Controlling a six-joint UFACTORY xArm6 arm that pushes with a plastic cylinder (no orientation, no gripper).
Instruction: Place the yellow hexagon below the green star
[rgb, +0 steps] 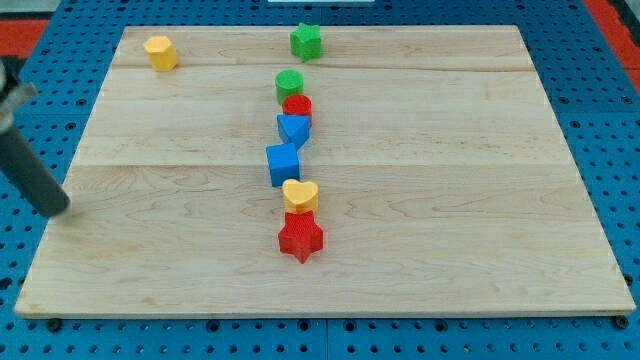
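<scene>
The yellow hexagon (160, 52) sits at the board's top left corner. The green star (306, 41) sits at the top edge, near the middle, well to the right of the hexagon. My rod comes in from the view's left edge, and my tip (56, 208) is moving at the board's left edge, far below the yellow hexagon and touching no block.
A column of blocks runs down the board's middle: a green cylinder (289, 84), a red cylinder (297, 108), a blue triangular block (294, 130), a blue cube (283, 164), a yellow heart (300, 195) and a red star (300, 238). The wooden board (480, 200) lies on a blue pegboard.
</scene>
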